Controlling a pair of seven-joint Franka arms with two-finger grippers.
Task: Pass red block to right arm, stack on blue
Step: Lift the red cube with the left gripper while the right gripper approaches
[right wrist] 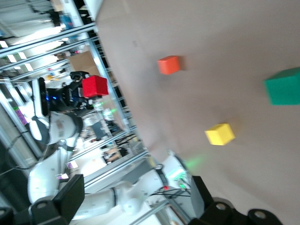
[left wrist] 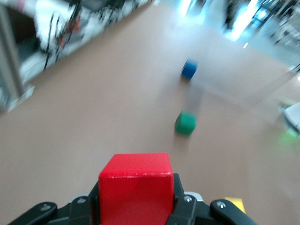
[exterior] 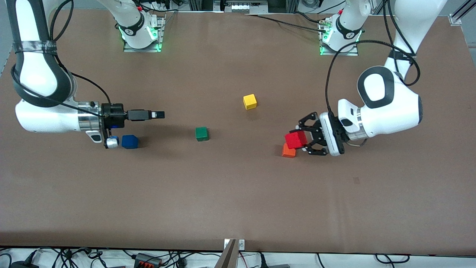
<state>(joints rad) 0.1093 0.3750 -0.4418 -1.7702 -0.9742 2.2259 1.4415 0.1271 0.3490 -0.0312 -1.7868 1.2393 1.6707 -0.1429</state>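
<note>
the left gripper (exterior: pixel 303 138) grips the red block (exterior: pixel 296 140) between its black claw fingers and holds it up in the air, over the orange cube (exterior: pixel 288 150) that sits on the brown table (exterior: pixel 238 193) toward the left arm's end. in the left wrist view the red block (left wrist: pixel 135 187) fills the space between the two fingers (left wrist: pixel 185 208), which press against its sides.

the right gripper (exterior: pixel 159 114) hangs level above the table at the right arm's end, its slim black fingers spread wide apart with nothing between them. the blue cube (exterior: pixel 129 141) rests on the table just beside the right arm's wrist, nearer the front camera than the gripper's fingertips.

the green cube (exterior: pixel 201 133) lies on the table between the blue cube and the orange cube. the yellow cube (exterior: pixel 250 101) lies farther from the front camera than the green one, well apart from it. the right wrist view shows the red block (right wrist: pixel 95 86) aloft in the left gripper, with the orange cube (right wrist: pixel 169 64) on the table below it.
</note>
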